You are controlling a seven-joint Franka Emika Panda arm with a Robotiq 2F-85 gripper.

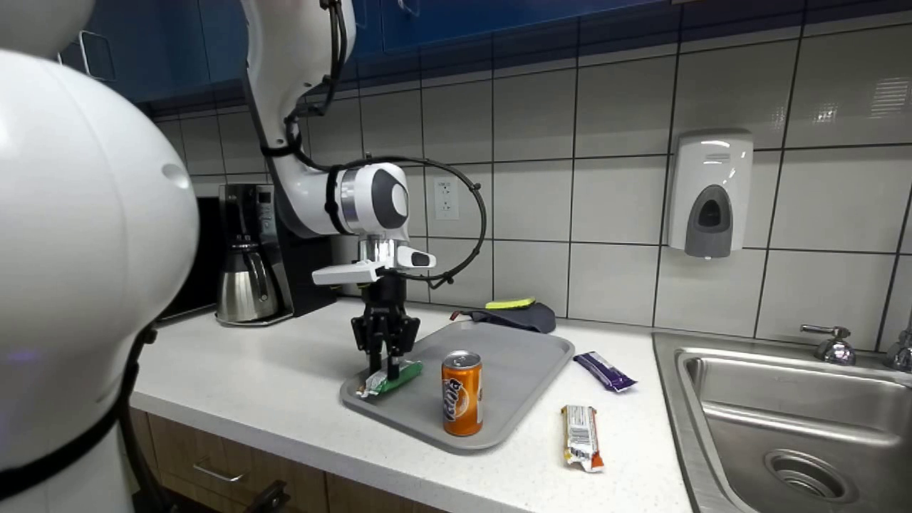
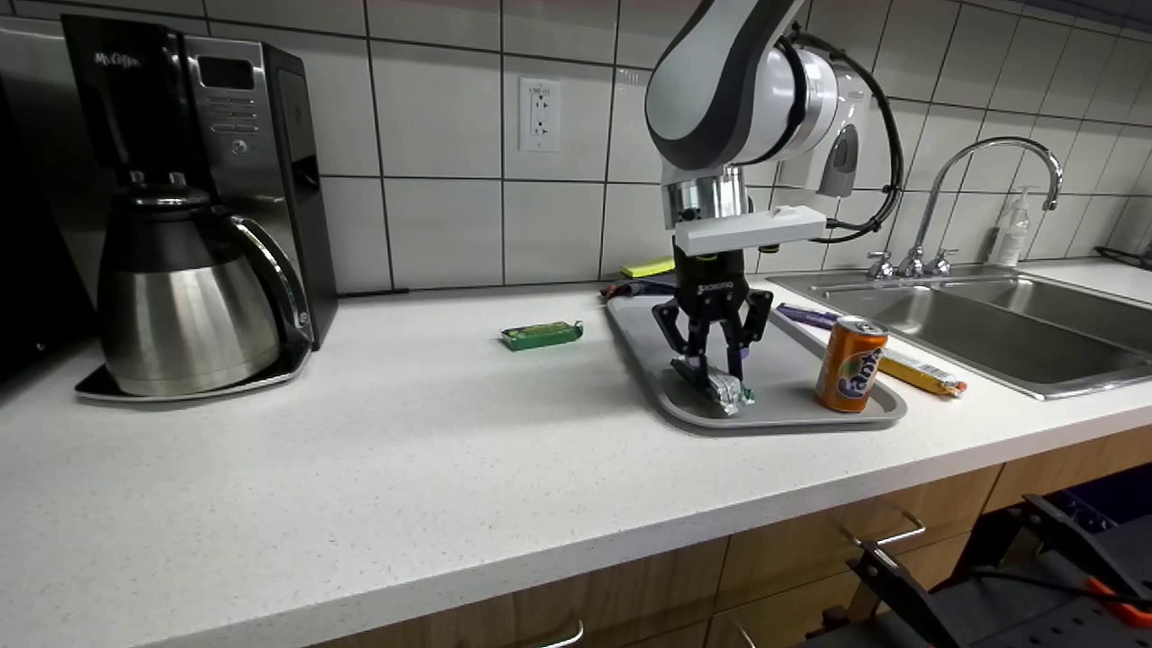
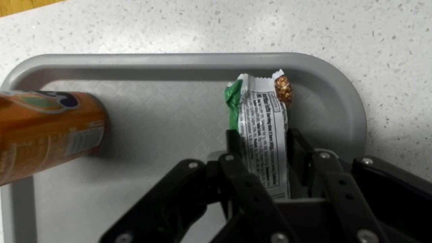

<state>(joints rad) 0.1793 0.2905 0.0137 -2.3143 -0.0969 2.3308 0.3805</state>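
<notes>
End effector (image 3: 263, 139) pinching the snack bar (image 3: 261, 118) by its long sides — looks light and slick, likely crumbly; best held gently mid-length. Bar lies on the grey tray (image 3: 162, 113), toward its one-o'clock corner, wrist view. Orange can (image 3: 50, 135) farther off — nine o'clock.

the arm (image 1: 292, 57) is looking white and rounded, with black straps (image 1: 280, 148) circling it. in an exterior view a slim black cable (image 2: 895, 148) is looping out at three o'clock. a silver collar (image 2: 706, 200) is gleaming, and a white bar (image 2: 756, 230) is sitting at six o'clock from it. the black gripper (image 2: 718, 367) is bearing pale "robotiq" lettering (image 2: 717, 287) and, in the wrist view, silver screws (image 3: 325, 155).
</notes>
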